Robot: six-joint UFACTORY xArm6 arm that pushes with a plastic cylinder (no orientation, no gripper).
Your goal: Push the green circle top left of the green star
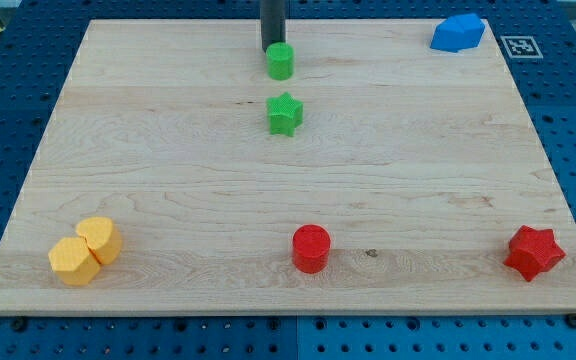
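- Two green blocks: the green circle [280,61] sits near the board's [168,150] top, just above the green star [285,114].
- My tip [272,50] touches the circle's top-left edge.
- Two red [310,248] [534,252], two yellow [99,239] [73,261], two blue [457,33].

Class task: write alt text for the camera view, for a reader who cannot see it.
My tip touches the green circle from the view's top; the green star sits just below it on the wooden board.

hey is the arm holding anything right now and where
Nothing is held. My tip only meets the green circle at its upper-left edge.
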